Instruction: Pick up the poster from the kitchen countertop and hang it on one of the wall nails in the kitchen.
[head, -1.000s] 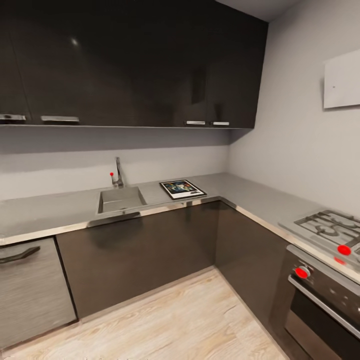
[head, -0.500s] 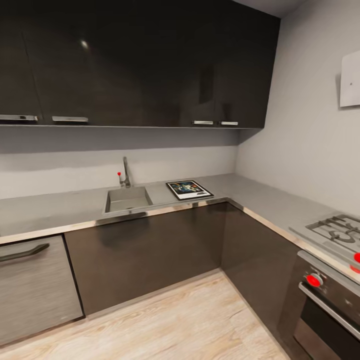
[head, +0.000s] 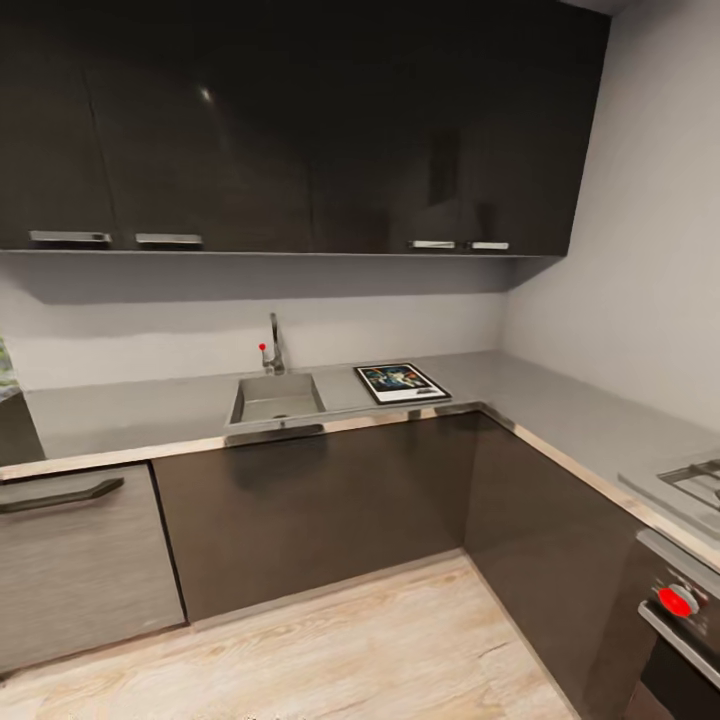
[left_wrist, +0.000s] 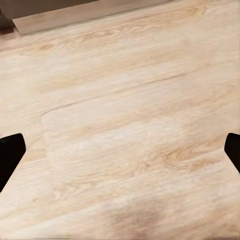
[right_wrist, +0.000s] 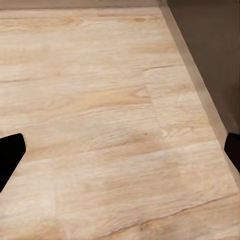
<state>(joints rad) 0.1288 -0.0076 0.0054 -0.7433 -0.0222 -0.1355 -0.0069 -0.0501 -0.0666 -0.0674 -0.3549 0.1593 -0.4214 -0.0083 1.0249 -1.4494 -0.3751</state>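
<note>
Poster (head: 401, 383) lies flat on tabletop (head: 140, 415), centre frame right of sink (head: 276, 397). Approach squarely; left hand (left_wrist: 120, 150) and right hand (right_wrist: 120, 150) are both spread apart, empty.

Soft, even light; renders slightly blurred. A small glare spot sits on the glossy upper cabinets (head: 205, 95) — broad shadow beneath them on the wall (head: 300, 320). Wide-angle bending at edges — floor (left_wrist: 120, 120) evenly lit.

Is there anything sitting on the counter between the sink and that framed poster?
No. In the head view, only bare grey countertop separates the sink from the poster.
</note>
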